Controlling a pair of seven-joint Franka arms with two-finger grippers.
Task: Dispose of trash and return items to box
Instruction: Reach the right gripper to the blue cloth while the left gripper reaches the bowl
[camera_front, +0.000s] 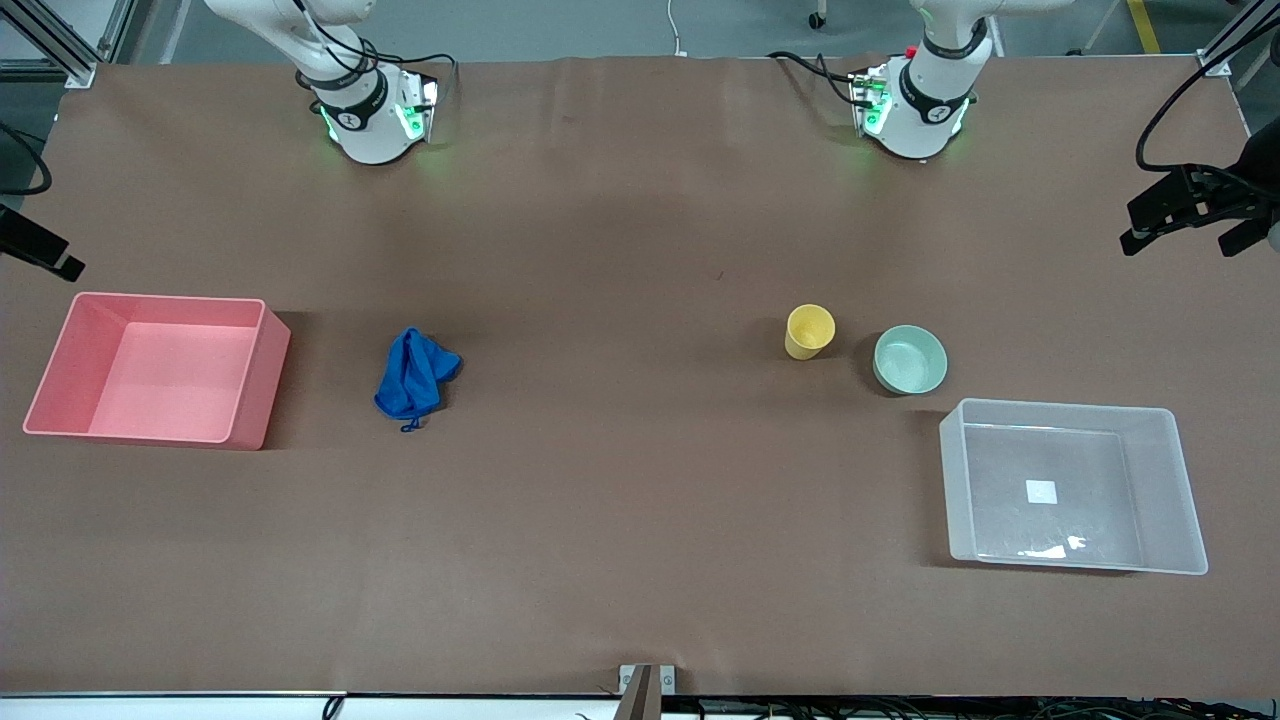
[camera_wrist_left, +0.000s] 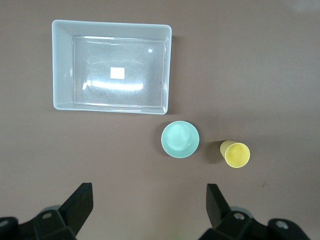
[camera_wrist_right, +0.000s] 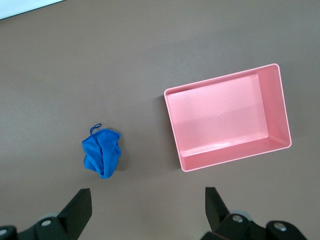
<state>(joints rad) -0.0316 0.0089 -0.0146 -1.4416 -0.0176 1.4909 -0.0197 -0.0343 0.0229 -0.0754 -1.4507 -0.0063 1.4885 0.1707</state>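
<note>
Nothing had been put away: the bright-blue cloth wad (camera_front: 415, 374) lay beside the empty pink plastic bin (camera_front: 250, 412), the yellow plastic cup (camera_front: 808, 331) and mint-green round bowl (camera_front: 910, 359) near the empty clear plastic tub (camera_front: 1165, 490). Left gripper (camera_wrist_left: 149, 209) and right gripper (camera_wrist_right: 148, 210) hung high, fingers apart. The tub's white sticker (camera_front: 1041, 491) bore no legible writing.

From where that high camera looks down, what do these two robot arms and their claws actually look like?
Both arms are glossy white with rounded casings. Each base, the right arm and the left arm, carries a black ring, glows green and trails black cables. The claws are black: the left gripper and right gripper each show two blunt, wedge-shaped fingers set wide apart, on a black body with round bolt holes.
</note>
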